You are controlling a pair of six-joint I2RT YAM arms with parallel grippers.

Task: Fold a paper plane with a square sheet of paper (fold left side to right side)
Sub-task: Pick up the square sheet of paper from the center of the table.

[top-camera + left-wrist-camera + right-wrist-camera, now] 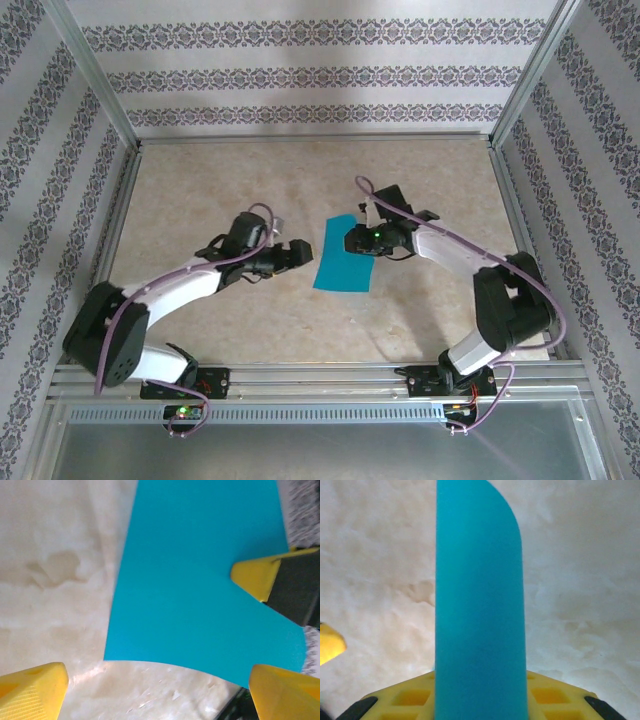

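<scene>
Hard to make out from above: right gripper (352, 241) dark and small against the paper (343, 256), mid-table (250, 200). Clearer from the left wrist: one yellow finger (256, 574) pressed on top of the paper's edge, its partner hidden beneath, so pinching the paper. Top of the paper cut off there. From the right wrist, a blurred teal strip curling up off the yellow pad. Left gripper (300, 252) spread wide, just beside the paper's left edge.
</scene>
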